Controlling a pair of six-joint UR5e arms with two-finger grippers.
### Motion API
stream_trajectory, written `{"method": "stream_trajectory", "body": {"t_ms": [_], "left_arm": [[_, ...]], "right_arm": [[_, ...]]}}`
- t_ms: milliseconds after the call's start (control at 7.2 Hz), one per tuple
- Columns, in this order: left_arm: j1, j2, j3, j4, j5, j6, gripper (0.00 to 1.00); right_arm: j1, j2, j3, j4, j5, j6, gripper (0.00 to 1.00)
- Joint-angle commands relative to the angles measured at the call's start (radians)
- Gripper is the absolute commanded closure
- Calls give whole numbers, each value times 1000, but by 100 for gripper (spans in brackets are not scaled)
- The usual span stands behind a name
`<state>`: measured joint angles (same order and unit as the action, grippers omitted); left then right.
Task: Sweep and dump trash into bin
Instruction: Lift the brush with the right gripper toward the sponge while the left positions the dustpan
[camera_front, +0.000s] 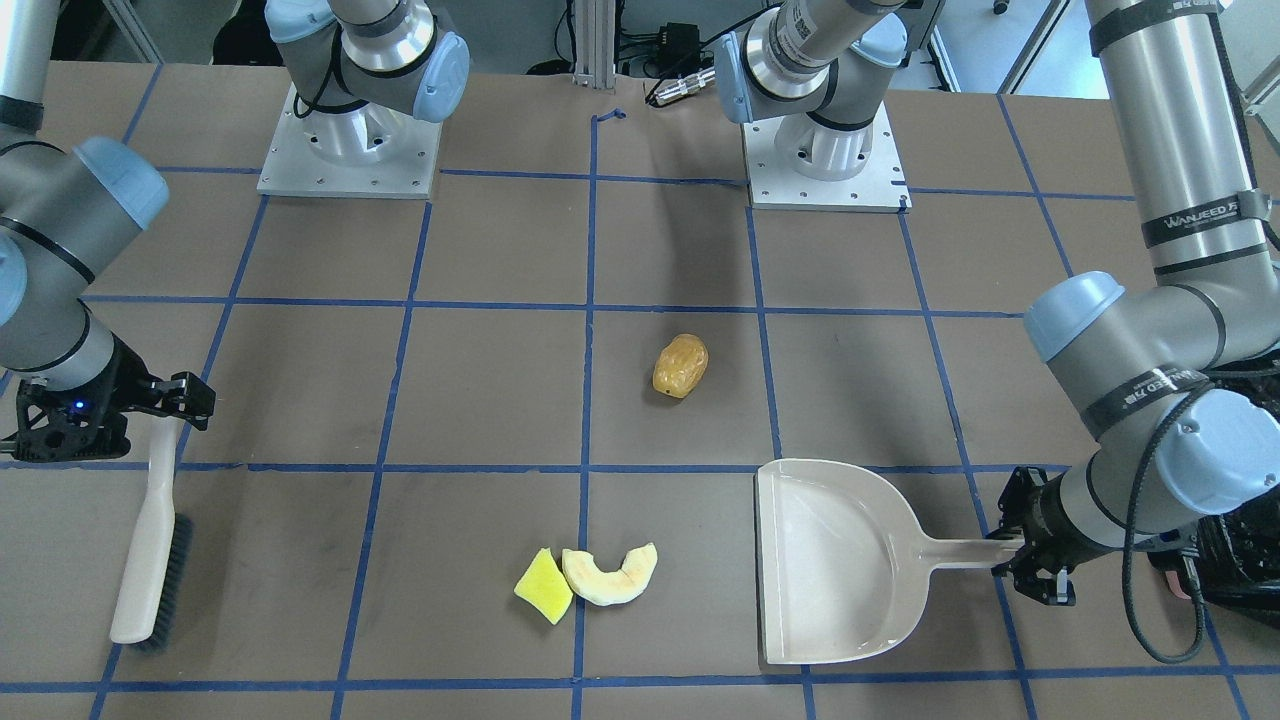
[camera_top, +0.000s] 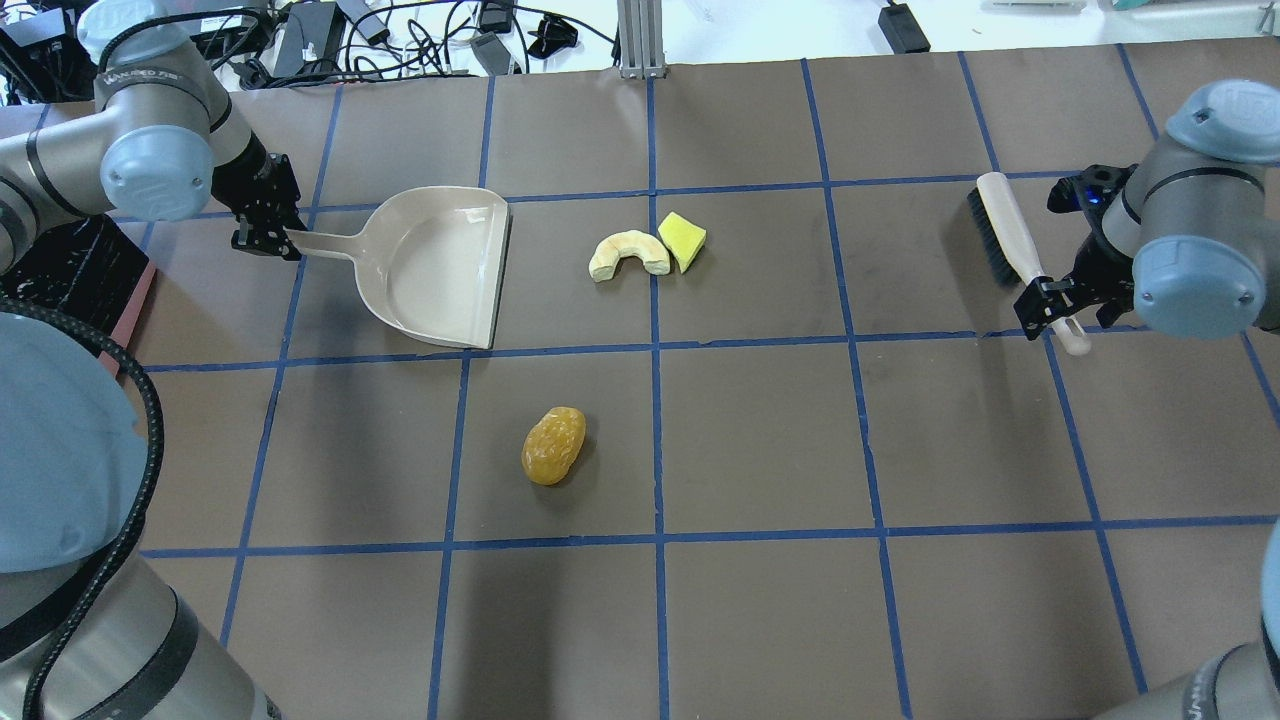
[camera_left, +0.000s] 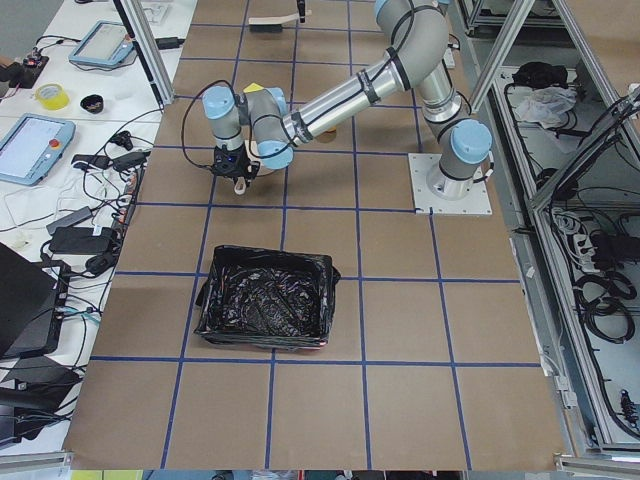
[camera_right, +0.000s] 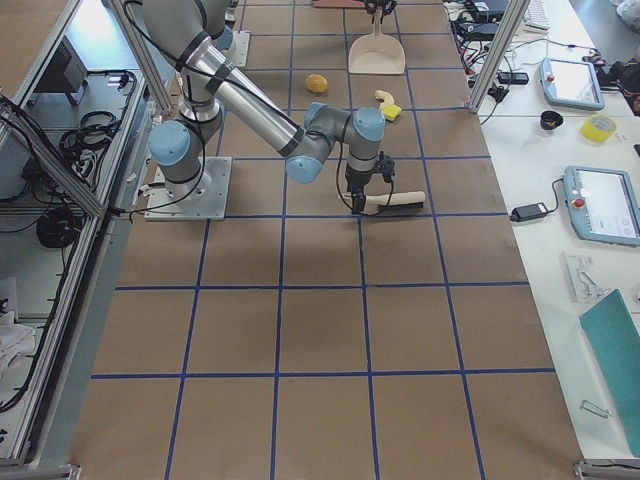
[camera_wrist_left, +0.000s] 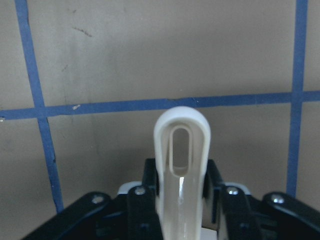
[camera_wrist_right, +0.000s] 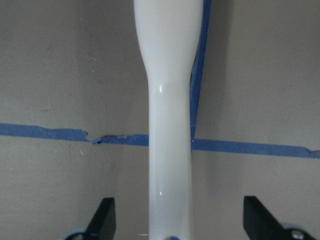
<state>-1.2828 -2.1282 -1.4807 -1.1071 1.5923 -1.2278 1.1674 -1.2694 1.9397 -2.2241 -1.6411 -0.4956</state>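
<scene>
The trash lies on the brown table: a yellow wedge (camera_top: 681, 240) touches a cream rind slice (camera_top: 628, 254), and a golden-brown nugget (camera_top: 553, 445) lies apart, nearer the robot. The beige dustpan (camera_top: 440, 265) lies flat, its mouth facing the rind. My left gripper (camera_top: 268, 225) is shut on the dustpan's handle (camera_wrist_left: 181, 150). My right gripper (camera_top: 1050, 300) is open, its fingers (camera_wrist_right: 106, 220) wide apart astride the white brush handle (camera_wrist_right: 170, 125). The brush (camera_top: 1005, 235) lies on the table. The bin (camera_left: 265, 310) with its black bag stands to the left of my left gripper.
Blue tape lines grid the table. The two arm bases (camera_front: 348, 150) stand on plates at the robot's edge. Cables and boxes (camera_top: 330, 25) lie beyond the far edge. The bin's corner (camera_top: 75, 275) shows at the overhead view's left edge.
</scene>
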Motion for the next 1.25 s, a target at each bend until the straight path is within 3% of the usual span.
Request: {"method": "stream_trajectory", "body": {"t_ms": [0,417,556,833,1111], "left_arm": [[7,4,2,1,-28,-40,100],[-15,42,14,-5,76,-131,100],[-47,59,17,-5,95,-151,100],[-122,64,40,-36,148,-223,100],[-176,60,53,-72,160,-267,100]], "right_arm": [[0,8,1,-8,1,29,19],[1,-4,-4,-29,7,35,19],[2,-4,-2,-29,7,35,28],[2,-2,-1,-26,17,29,33],[2,-4,2,-28,30,25,49]]}}
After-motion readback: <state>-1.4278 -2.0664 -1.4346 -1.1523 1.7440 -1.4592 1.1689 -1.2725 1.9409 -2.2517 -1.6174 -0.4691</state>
